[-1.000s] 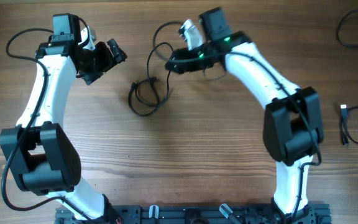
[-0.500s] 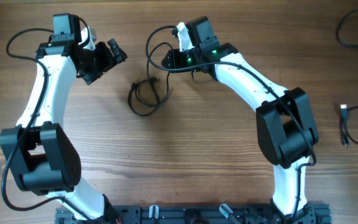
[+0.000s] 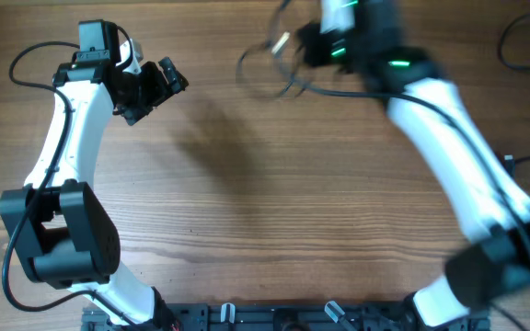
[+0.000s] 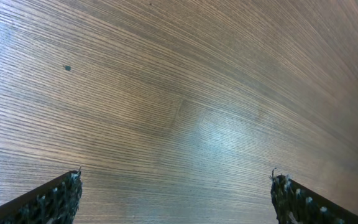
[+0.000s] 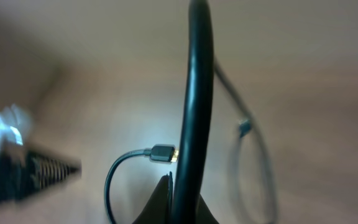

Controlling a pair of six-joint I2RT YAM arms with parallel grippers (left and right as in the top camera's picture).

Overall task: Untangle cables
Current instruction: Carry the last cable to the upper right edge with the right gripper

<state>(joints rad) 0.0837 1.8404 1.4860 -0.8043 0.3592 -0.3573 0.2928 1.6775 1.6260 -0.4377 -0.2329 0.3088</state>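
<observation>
**Right tool clamped on cables; left tool open, holding nothing**

The brown wood-grain desk (image 3: 247, 211) is the work surface. The left tool (image 3: 166, 81) hovers over bare wood at far left, with its fingers (image 4: 55, 199) spread wide and touching nothing. The right tool (image 5: 178, 202), motion-blurred at the far centre, has its jaws pinched together on the thin black cables (image 5: 194, 93). One cord rises straight from the grip and blurred loops hang beside it. A small silver-tipped plug (image 5: 163, 153) sits just left of that cord.

Wood-grain bench (image 3: 247, 211) right across the shot, a black rail (image 3: 283, 319) running along its near edge, and up close one small dark speck (image 4: 67, 68) on the grain.
</observation>
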